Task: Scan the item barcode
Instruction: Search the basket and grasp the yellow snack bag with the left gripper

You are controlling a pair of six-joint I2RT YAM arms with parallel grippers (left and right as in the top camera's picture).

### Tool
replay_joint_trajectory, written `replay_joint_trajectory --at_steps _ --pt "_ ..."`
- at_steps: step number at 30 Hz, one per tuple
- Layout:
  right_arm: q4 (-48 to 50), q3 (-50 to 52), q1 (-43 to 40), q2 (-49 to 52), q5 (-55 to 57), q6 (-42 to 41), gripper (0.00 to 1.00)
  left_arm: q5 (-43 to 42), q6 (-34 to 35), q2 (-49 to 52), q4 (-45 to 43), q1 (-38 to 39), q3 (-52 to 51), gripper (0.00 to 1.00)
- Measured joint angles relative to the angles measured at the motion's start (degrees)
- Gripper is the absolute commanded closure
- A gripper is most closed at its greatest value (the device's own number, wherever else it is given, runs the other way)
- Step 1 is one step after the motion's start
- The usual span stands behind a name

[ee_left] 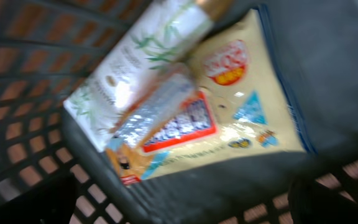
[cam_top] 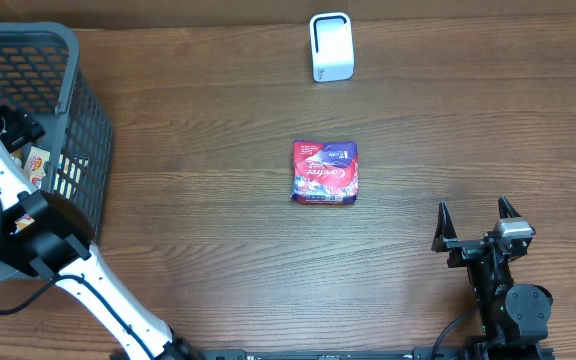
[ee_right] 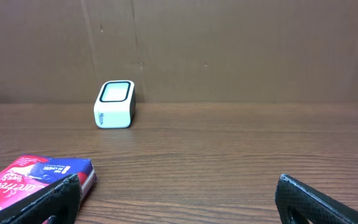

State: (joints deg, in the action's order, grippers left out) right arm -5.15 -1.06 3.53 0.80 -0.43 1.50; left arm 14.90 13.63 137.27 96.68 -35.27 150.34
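Observation:
A red and purple Carefree packet (cam_top: 325,172) lies flat mid-table, and its corner (ee_right: 39,177) shows in the right wrist view. The white scanner (cam_top: 330,46) stands upright at the far edge, its window (ee_right: 115,93) facing my right gripper. My right gripper (cam_top: 476,215) rests open near the front right, apart from the packet and holding nothing. My left arm reaches into the grey basket (cam_top: 88,130). In the blurred left wrist view, my left gripper (ee_left: 179,208) is open above a yellow flat packet (ee_left: 247,118), a silver-blue pack (ee_left: 157,112) and a white bamboo-print box (ee_left: 145,59).
The mesh basket takes up the table's far left corner, and its dark rim (ee_left: 229,186) crosses the left wrist view between the fingers. A brown cardboard wall (ee_right: 229,50) stands behind the scanner. Bare wood table (cam_top: 218,240) lies between the basket and the packet.

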Motion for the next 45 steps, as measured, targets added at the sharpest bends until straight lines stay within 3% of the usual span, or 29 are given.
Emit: replay_joint_trajectory --at_steps 6,12,16,20,35,45 --pt "0.0 0.0 0.0 0.0 0.0 0.0 0.0 -9.4 -3.6 -5.8 0.0 -0.5 -3.2 0.0" --pt "0.0 0.0 0.0 0.0 0.0 0.0 0.0 -10.9 -3.6 -17.7 0.1 -0.5 -12.2 0.0" --pt "0.0 0.0 0.0 0.0 0.0 0.0 0.0 -10.5 -3.5 -20.3 -0.4 -1.2 -17.2 0.0" --pt "0.0 0.0 0.0 0.0 0.0 0.0 0.0 -8.9 -3.5 -19.8 -8.5 -2.6 -22.1 0.0" --pt "0.0 0.0 0.0 0.0 0.0 0.0 0.0 -6.7 -6.1 -19.6 -24.4 -7.0 -40.6 0.0" --pt "0.0 0.0 0.0 0.0 0.0 0.0 0.0 -6.7 -10.7 -19.5 -35.2 -6.8 -44.9 0.0"
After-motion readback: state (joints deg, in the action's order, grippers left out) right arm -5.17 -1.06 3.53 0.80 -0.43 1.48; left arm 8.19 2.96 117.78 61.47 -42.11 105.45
